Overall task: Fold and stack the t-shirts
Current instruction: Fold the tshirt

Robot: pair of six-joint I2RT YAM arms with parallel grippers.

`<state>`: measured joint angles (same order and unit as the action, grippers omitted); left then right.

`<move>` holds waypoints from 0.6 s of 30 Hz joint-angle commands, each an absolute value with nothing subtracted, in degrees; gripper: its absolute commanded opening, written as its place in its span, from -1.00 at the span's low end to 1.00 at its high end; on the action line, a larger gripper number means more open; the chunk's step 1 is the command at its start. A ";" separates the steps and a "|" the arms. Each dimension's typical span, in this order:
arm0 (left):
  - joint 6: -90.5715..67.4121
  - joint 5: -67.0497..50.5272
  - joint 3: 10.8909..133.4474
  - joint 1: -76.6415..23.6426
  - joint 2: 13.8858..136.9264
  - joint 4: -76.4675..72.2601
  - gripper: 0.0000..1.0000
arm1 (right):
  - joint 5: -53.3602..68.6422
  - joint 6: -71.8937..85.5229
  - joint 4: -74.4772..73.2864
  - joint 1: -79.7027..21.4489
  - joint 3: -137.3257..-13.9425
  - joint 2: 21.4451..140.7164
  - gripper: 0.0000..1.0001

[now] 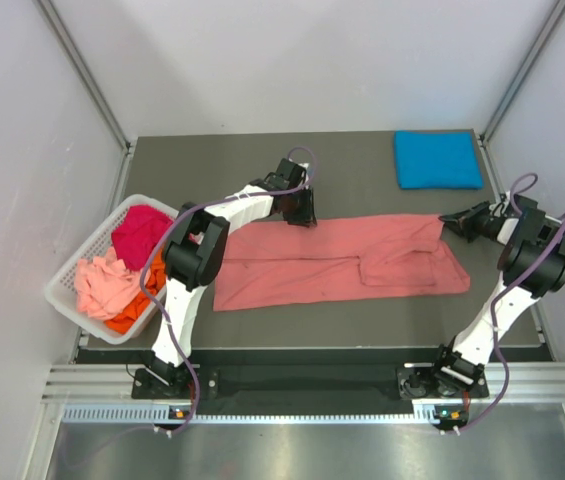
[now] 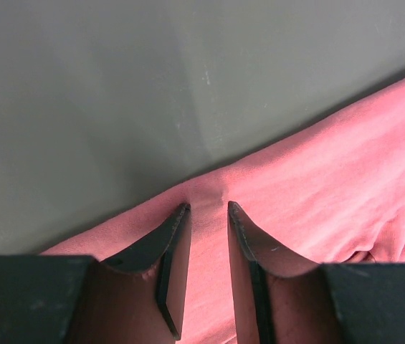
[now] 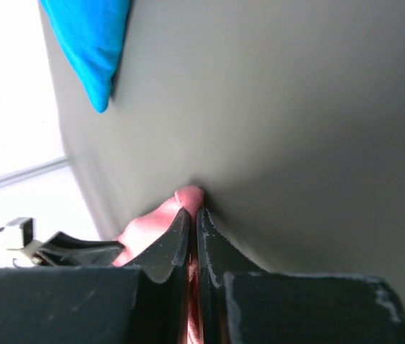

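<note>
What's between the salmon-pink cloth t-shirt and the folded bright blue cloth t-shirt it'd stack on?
Nothing visible. Only bare dark table separates the salmon-pink cloth t-shirt from the folded bright blue cloth t-shirt. The right gripper is shut on the pink shirt's end.

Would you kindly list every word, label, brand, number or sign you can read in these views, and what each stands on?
There are none to read: the salmon-pink t-shirt, the folded blue t-shirt, the white basket and the dark table carry no visible print, label or number in any view.
</note>
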<state>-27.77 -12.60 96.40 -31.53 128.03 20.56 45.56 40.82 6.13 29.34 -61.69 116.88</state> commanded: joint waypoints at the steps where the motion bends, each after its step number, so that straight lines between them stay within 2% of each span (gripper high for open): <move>1: -26.72 -9.14 94.83 -31.46 133.15 23.20 -0.34 | 48.16 47.62 14.75 31.11 -59.95 116.98 -0.89; 3: -26.72 -9.14 94.92 -31.46 133.24 23.20 -0.35 | 49.39 51.49 20.11 31.46 -57.84 116.81 -0.73; 4: -26.72 -9.23 95.01 -31.46 133.33 23.29 -0.34 | 49.48 51.85 20.82 31.38 -57.66 116.72 -0.58; 5: -26.81 -9.32 95.10 -31.46 133.42 23.29 -0.35 | 49.48 51.33 20.57 31.38 -58.18 116.81 -0.54; 11: -27.25 -10.02 95.36 -31.46 133.33 23.12 -0.34 | 48.26 48.79 18.47 31.29 -60.46 117.42 -0.51; 18: -27.42 -10.55 95.36 -31.46 133.33 23.12 -0.34 | 43.16 36.92 4.14 29.45 -67.23 117.25 -0.39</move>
